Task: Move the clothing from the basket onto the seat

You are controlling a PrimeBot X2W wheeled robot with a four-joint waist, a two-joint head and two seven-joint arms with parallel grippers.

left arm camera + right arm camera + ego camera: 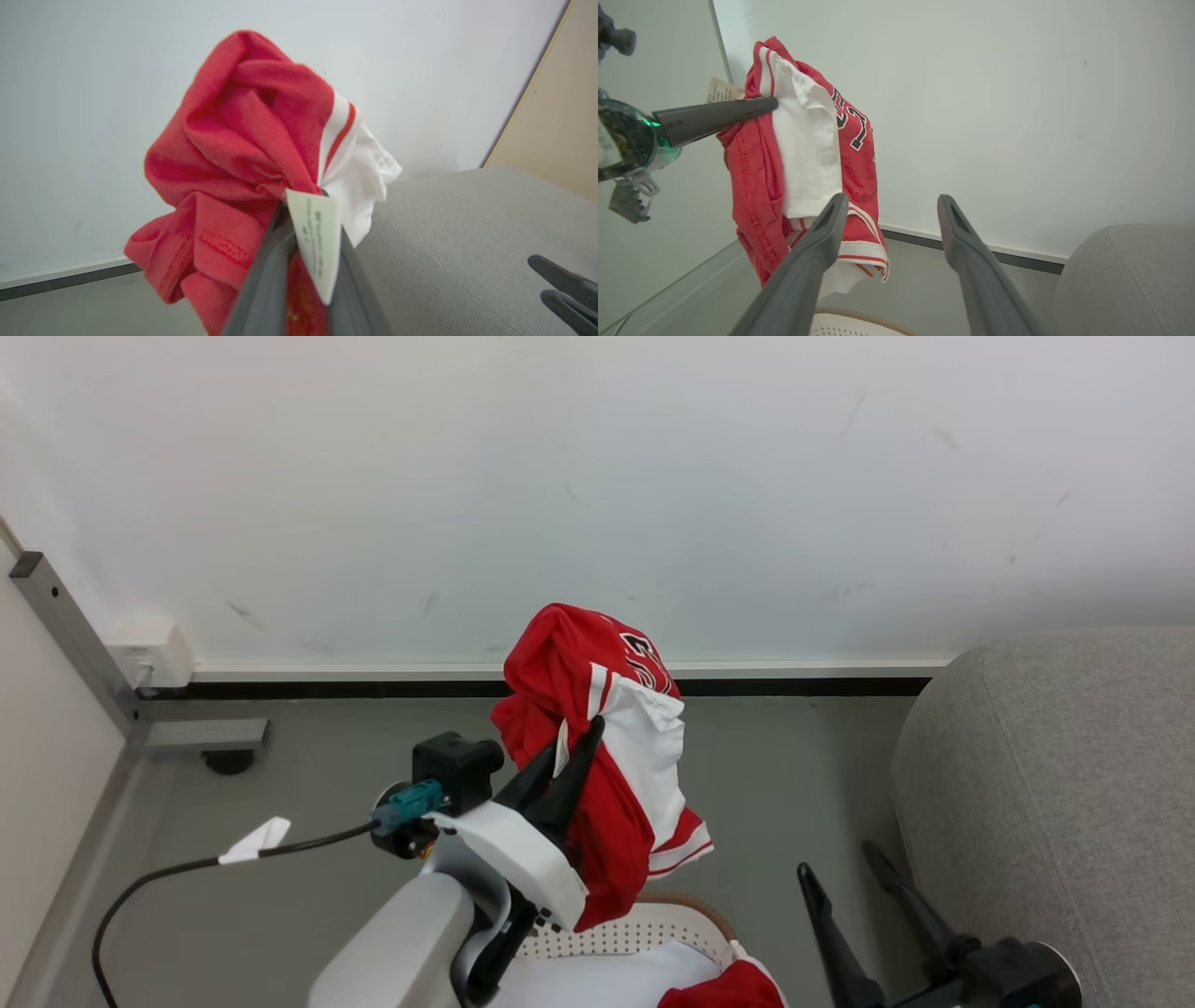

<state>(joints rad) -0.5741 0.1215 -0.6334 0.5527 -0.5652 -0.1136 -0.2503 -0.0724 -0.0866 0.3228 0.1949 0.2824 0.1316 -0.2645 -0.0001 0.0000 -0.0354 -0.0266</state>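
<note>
Clothing (551,663) looks soft and floppy; our left gripper (574,737) pinches its bunched top, our right gripper (836,859) gapes empty.

Jersey (243,135): soft knit cloth, matt red with a white panel, hems stitched. Tag (317,242): thin, papery, printed.
Seat (1046,765): grey woven upholstery, matt, fine-grained.
Basket (644,933): white plastic, perforated, slight sheen.
Right gripper (892,199): fingers (966,242) dark, smooth, matt.
Wall (597,476): matt white, scuffed.
</note>
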